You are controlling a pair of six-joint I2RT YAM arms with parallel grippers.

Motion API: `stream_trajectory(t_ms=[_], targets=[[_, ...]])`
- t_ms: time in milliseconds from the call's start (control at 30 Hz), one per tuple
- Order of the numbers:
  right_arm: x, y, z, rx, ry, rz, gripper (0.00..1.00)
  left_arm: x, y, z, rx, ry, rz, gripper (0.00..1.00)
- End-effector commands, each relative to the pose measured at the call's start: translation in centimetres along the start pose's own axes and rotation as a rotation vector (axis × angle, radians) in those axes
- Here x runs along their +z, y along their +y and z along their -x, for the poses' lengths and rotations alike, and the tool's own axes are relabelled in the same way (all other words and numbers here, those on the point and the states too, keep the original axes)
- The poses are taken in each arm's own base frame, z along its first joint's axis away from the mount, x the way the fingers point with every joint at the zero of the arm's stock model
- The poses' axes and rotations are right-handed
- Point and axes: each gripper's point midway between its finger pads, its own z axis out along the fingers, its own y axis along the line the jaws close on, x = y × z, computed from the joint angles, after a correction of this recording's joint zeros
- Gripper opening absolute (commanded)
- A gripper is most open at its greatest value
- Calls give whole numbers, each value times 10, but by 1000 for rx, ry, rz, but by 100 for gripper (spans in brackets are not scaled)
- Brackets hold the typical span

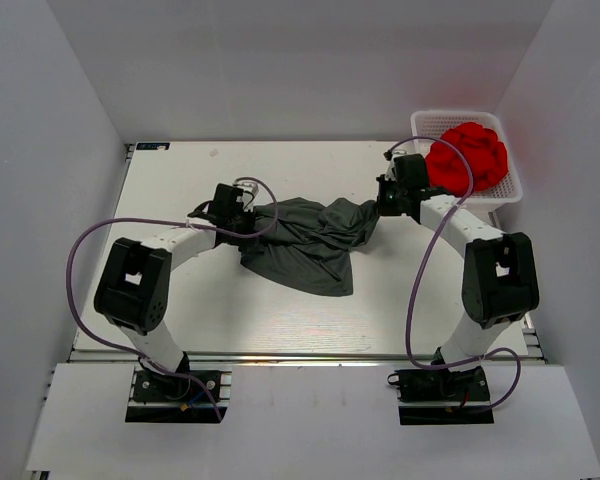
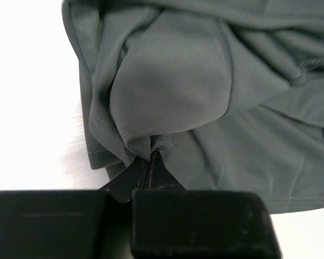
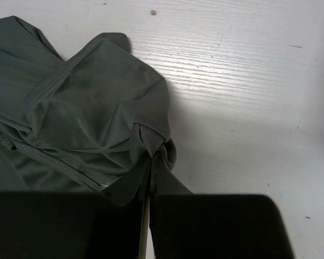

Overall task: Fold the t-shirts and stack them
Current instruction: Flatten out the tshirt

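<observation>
A dark charcoal-grey t-shirt [image 1: 310,240] lies crumpled on the white table, stretched between my two grippers. My left gripper [image 1: 252,218] is shut on a pinch of cloth at the shirt's left end; in the left wrist view its tips [image 2: 149,156] clamp a bunched fold of the shirt [image 2: 173,86]. My right gripper [image 1: 380,205] is shut on the shirt's right end; in the right wrist view its tips [image 3: 153,154] pinch a fold of the shirt [image 3: 92,108] near a hemmed edge. The shirt's lower part hangs toward the table's front.
A white basket [image 1: 513,185] stands at the back right corner and holds a red bundle of cloth [image 1: 468,155], close behind the right arm. Purple cables loop from both arms. Grey walls close in the table on three sides.
</observation>
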Motion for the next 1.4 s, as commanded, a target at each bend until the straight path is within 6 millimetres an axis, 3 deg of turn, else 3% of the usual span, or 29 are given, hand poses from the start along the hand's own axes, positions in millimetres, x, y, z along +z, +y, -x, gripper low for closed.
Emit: stream_trajectory(t_ms=[0, 33, 67, 133, 200, 233, 267, 300, 333, 367, 433, 533, 633, 667, 700, 767, 867, 933, 1067, 1200, 1367], targets=[[-24, 12, 44, -4, -129, 44, 0, -32, -12, 59, 41, -172, -4, 0], [-26, 13, 48, -9, -135, 46, 0, -38, -10, 66, 50, -190, 10, 0], [-39, 17, 64, -18, -185, 48, 0, -48, -13, 81, 53, -232, 11, 0], [-58, 20, 84, -32, -248, 51, 0, -82, -12, 107, 72, -339, 45, 0], [-92, 24, 114, -46, -361, 40, 0, -111, -12, 125, 79, -424, 68, 0], [-103, 16, 124, -33, -403, -6, 0, -143, -13, 143, 83, -513, 84, 0], [-135, 20, 144, -36, -500, -4, 0, -162, -15, 155, 80, -574, 87, 0], [-147, 18, 152, -33, -541, -23, 0, -178, -16, 161, 89, -620, 92, 0], [-159, 18, 157, -28, -577, -31, 0, -213, -19, 174, 97, -711, 92, 0], [-200, 25, 176, -36, -698, -14, 0, -233, -21, 181, 103, -765, 97, 0], [-226, 24, 187, -41, -782, -23, 0, -272, -22, 193, 103, -863, 113, 0], [-301, 25, 204, -22, -955, -39, 0, -341, -16, 205, 62, -1036, 165, 0], [-352, 23, 213, -17, -1057, -69, 0, -400, -16, 208, 49, -1162, 182, 0], [-361, 24, 213, -27, -1071, -73, 0, -413, -17, 208, 56, -1188, 183, 0], [-387, 30, 215, -46, -1113, -55, 0, -432, -20, 210, 52, -1230, 175, 0], [-404, 40, 215, -97, -1137, -18, 0, -460, -23, 209, 75, -1286, 174, 0], [-450, 60, 207, -197, -1184, 62, 0, -504, -32, 209, 110, -1372, 144, 0], [-486, 77, 199, -270, -1233, 132, 0, -527, -38, 202, 126, -1414, 113, 0], [-548, 89, 183, -324, -1347, 184, 0, -578, -50, 185, 161, -1518, 56, 0], [-587, 102, 163, -382, -1400, 249, 0, -622, -56, 162, 191, -1597, 25, 0], [-617, 110, 143, -408, -1446, 297, 0, -641, -59, 153, 199, -1621, 13, 0]])
